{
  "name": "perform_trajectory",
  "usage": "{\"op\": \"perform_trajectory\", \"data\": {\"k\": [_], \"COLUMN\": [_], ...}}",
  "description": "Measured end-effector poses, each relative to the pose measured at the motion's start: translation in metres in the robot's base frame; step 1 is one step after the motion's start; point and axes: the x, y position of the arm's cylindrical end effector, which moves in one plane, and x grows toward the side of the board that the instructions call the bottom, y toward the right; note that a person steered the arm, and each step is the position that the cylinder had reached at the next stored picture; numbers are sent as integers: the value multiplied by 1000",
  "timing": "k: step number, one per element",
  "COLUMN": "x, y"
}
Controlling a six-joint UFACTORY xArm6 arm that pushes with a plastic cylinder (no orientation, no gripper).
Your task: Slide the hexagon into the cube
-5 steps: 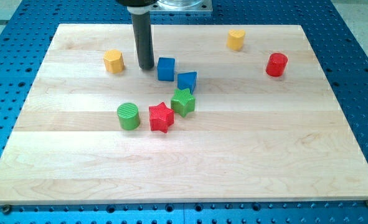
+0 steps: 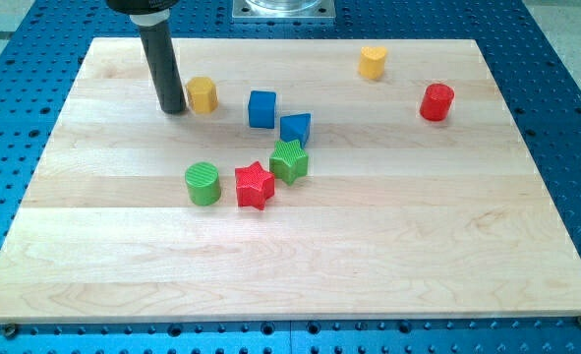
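One yellow hexagon [image 2: 203, 95] seemingly touches my tip [image 2: 173, 109], left of the blue cube [image 2: 261, 108].

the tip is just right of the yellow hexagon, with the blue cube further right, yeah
Not quite: the camera view shows my tip just to the view's left of the yellow hexagon, not its right. The rest holds: the blue cube sits further toward the view's right, apart from the hexagon.
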Motion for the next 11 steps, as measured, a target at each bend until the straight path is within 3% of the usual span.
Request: {"op": "perform_trajectory", "data": {"k": [3,5,7,9,11], "x": [-45,-3,-43,14,33], "y": [33,51,46,55,84]}}
